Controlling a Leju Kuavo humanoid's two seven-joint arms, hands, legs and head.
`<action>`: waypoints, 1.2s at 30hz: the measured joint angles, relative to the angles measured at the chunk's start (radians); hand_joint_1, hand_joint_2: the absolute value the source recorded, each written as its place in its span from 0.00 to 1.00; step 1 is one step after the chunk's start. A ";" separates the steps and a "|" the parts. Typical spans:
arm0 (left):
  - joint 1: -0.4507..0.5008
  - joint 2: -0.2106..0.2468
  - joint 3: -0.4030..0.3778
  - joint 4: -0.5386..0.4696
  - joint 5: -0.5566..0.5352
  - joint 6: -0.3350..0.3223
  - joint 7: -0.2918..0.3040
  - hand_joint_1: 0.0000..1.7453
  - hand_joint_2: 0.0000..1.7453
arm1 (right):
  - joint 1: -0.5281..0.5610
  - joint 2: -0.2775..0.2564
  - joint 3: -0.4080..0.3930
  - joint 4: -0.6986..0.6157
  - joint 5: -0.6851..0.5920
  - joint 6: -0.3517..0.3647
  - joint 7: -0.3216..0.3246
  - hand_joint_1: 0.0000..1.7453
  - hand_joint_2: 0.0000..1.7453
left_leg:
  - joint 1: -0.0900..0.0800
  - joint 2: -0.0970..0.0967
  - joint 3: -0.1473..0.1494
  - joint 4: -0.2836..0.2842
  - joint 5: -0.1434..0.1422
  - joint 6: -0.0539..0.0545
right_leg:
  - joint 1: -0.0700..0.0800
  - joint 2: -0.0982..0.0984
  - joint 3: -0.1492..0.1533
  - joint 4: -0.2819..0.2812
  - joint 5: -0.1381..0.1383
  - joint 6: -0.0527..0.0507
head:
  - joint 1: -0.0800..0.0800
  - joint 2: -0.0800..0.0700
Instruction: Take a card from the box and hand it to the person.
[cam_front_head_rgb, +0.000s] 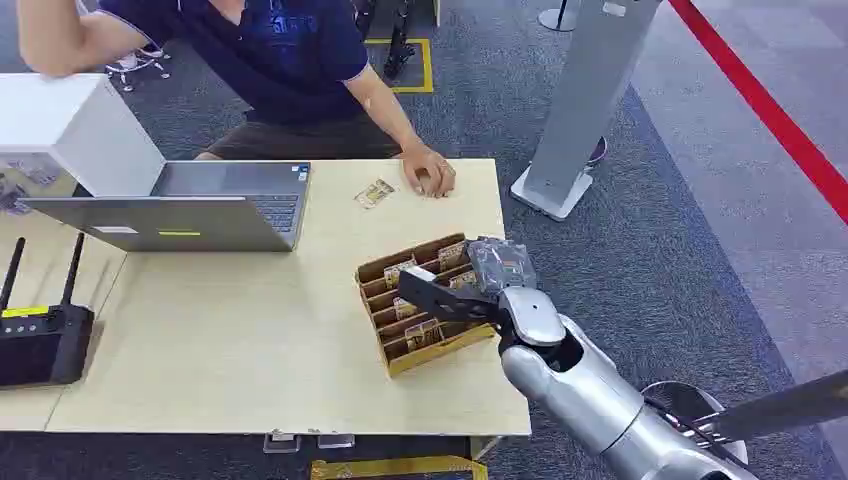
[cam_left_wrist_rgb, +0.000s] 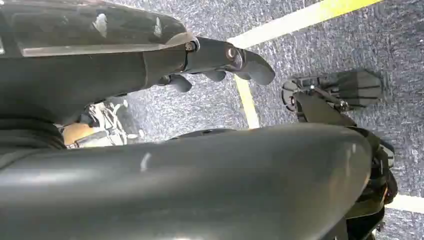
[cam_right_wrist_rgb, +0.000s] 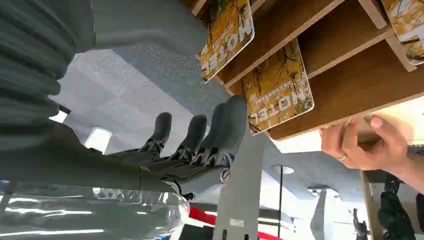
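Observation:
A brown cardboard box (cam_front_head_rgb: 432, 351) with slotted rows stands near the table's right front and holds several yellow-brown cards (cam_front_head_rgb: 452, 253). My right hand (cam_front_head_rgb: 478, 284) hovers over the box's right side, fingers apart and holding nothing. In the right wrist view its fingers (cam_right_wrist_rgb: 227, 127) reach up to the lower edge of one "MOTEL" card (cam_right_wrist_rgb: 278, 90) in the box (cam_right_wrist_rgb: 350, 85), the thumb (cam_right_wrist_rgb: 150, 25) apart from them. One loose card (cam_front_head_rgb: 374, 193) lies on the table by the person's hand (cam_front_head_rgb: 430, 175). My left hand (cam_left_wrist_rgb: 220, 60) hangs over the carpet, holding nothing.
The person sits at the table's far side, one hand (cam_right_wrist_rgb: 365, 145) resting on the tabletop (cam_front_head_rgb: 230, 340). An open laptop (cam_front_head_rgb: 190, 205) and a white box (cam_front_head_rgb: 70, 130) stand at the back left, a black router (cam_front_head_rgb: 40, 335) at the left edge. A grey stand (cam_front_head_rgb: 575, 110) rises beyond the table's right.

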 joint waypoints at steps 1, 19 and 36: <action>0.000 0.000 0.000 0.000 0.000 0.000 0.000 0.00 0.00 | 0.000 0.000 0.000 0.000 0.000 0.000 0.000 0.50 1.00 | 0.000 0.000 0.000 0.000 0.000 0.000 | 0.000 0.000 0.000 0.000 0.000 0.000 | 0.000 0.000; 0.000 0.000 0.000 0.000 0.000 0.003 0.005 0.00 0.00 | 0.007 0.000 0.000 0.010 -0.002 -0.008 -0.005 0.46 1.00 | 0.000 0.000 0.000 0.000 0.000 0.000 | 0.000 0.000 0.000 0.000 0.000 0.000 | 0.000 0.000; 0.000 0.000 -0.001 0.000 -0.002 0.002 0.006 0.00 0.00 | 0.034 -0.002 -0.002 0.015 -0.002 -0.009 -0.006 0.64 1.00 | 0.000 0.000 0.000 0.000 0.000 0.000 | 0.000 0.000 0.000 0.000 0.000 0.000 | 0.000 0.000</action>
